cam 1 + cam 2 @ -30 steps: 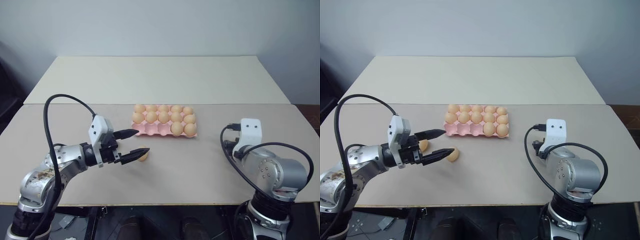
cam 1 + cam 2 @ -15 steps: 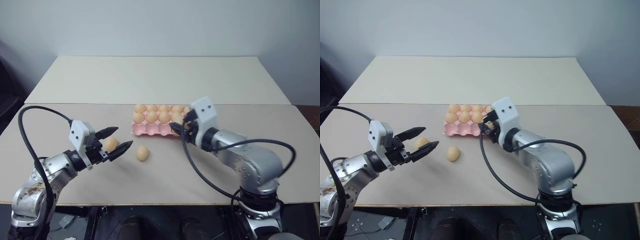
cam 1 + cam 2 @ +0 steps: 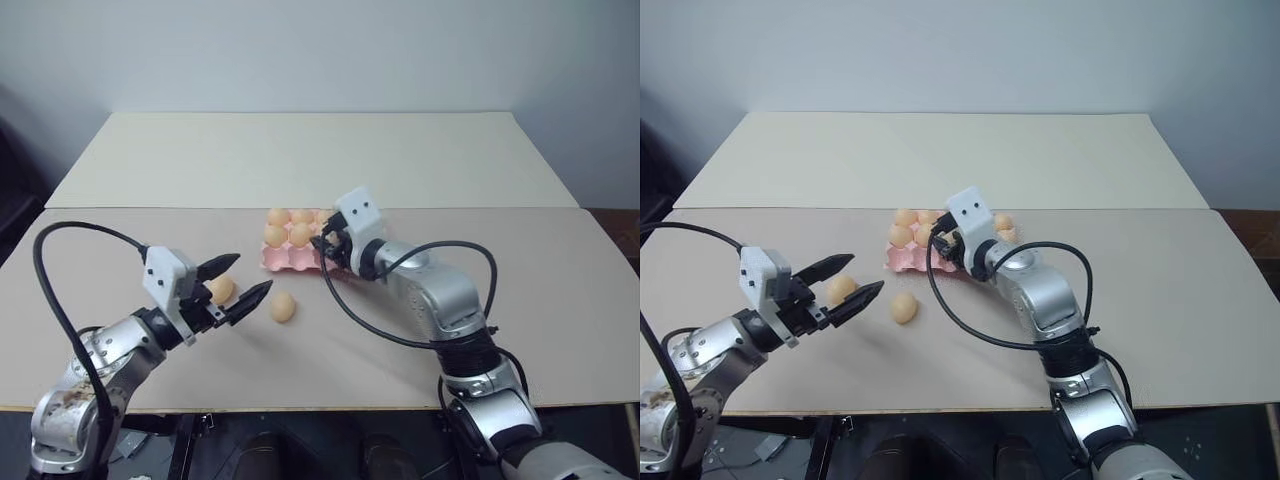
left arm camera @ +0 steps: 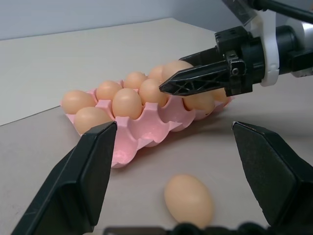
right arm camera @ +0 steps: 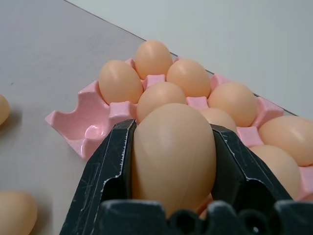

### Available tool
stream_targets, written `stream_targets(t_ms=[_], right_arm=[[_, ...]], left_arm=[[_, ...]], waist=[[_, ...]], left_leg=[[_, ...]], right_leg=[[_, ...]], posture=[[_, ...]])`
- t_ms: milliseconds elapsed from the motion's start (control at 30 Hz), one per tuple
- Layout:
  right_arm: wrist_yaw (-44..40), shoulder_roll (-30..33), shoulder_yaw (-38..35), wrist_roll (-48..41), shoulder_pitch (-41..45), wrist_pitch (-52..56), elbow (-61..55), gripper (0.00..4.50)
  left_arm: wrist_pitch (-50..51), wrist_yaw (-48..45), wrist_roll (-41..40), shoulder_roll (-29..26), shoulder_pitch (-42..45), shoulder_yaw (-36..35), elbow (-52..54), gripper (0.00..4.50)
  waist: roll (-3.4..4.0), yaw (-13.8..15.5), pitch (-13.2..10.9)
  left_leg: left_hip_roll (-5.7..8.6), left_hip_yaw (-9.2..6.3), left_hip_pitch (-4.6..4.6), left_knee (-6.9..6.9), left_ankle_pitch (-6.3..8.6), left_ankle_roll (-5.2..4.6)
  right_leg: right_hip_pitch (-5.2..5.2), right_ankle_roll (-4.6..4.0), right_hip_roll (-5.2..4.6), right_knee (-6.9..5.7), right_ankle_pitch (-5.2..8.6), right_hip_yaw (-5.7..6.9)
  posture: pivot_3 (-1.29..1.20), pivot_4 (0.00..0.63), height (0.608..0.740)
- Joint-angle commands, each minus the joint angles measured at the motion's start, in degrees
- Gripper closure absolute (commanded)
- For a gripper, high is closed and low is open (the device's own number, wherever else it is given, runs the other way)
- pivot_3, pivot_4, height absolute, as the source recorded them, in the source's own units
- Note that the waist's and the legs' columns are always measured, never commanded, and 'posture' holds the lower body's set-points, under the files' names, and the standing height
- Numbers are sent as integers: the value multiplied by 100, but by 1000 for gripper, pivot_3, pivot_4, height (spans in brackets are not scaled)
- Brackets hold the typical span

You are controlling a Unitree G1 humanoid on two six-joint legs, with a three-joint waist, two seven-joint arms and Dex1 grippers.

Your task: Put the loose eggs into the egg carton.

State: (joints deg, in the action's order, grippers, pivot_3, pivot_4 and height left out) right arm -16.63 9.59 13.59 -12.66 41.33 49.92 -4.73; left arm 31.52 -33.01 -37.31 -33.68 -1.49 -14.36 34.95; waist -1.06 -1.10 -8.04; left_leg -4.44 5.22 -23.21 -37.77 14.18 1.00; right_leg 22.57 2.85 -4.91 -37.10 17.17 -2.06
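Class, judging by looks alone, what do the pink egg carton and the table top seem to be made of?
Egg carton: probably moulded plastic or foam, given its smooth, even pink walls with a faint sheen. Table top: likely laminated board, flat, matt beige, with a straight seam between panels.

Even, soft overhead light; faint shadows, sharp frames, slight blur up close.

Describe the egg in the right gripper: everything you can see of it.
The egg in the right gripper is smooth, pale orange-tan and oval, with no crack or mark visible, matching the others. It stands roughly upright between the two black fingers, which press on its two sides; its lower end is hidden by the gripper. It is held off the table over the near edge of the pink egg carton, close to an empty front cup, not yet set down.
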Motion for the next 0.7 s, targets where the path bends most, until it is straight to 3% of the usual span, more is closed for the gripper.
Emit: stream_targets(t_ms=[33,300,700], right_arm=[[-93,-156,81,118,175,-316,156,2663],[13,-414,-69,311,352,-530,772,2673],[-41,-341,-118,458,271,-451,720,2684]], left_arm=[[11,121,-74,16,-38,-27,303,399],[16,220,-107,15,-204,18,520,399],[-10,219,-158,-80,-188,-5,468,399]], waist=[[0,1,0],[0,5,0],[0,5,0]], left_leg=[[0,0,0,0,0,0],[-1,2,-1,0,-3,5],[-1,2,0,1,-3,5]], right_leg=[[0,0,0,0,0,0],[0,0,0,-1,0,1],[1,0,0,0,0,1]], posture=[[0,150,740],[0,150,740],[0,150,740]])
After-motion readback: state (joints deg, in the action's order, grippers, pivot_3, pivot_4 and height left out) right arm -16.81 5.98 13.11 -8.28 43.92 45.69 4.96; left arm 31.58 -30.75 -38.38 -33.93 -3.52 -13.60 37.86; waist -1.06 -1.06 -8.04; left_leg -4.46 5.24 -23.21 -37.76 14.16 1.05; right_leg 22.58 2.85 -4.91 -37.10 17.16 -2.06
